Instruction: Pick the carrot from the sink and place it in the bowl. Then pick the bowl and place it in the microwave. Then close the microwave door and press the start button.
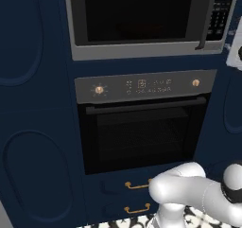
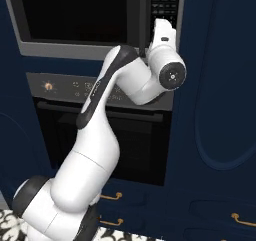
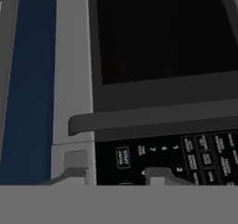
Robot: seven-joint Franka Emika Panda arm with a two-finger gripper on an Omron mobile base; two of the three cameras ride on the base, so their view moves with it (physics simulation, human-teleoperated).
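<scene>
1. Held up at the keypad [image 3: 186, 158] on the microwave [image 1: 142, 49], my end effector [image 3: 114, 175] shows two grey fingertips [image 3: 74, 173] in the hand view, one over the grey trim at the panel's edge and one over the black panel itself. They stand somewhat apart with nothing between them; whether they are closing or parting I cannot tell.
2. A small framed start key [image 3: 123, 156] sits on the panel between my two tips and a little beyond them.
3. Beside the keypad, the microwave door [image 1: 134, 14] lies flush in its steel frame, its dark glass hiding the cavity, and its dark handle bar [image 3: 153, 118] runs along the edge next to the keys.
4. From the right base view, my wrist [image 2: 167, 67] is raised against the keypad column, with my forearm crossing the door's corner.
5. Below the microwave is an oven [image 1: 142, 132] with two brass knobs, and under it navy drawers [image 1: 127, 194] with brass pulls.
</scene>
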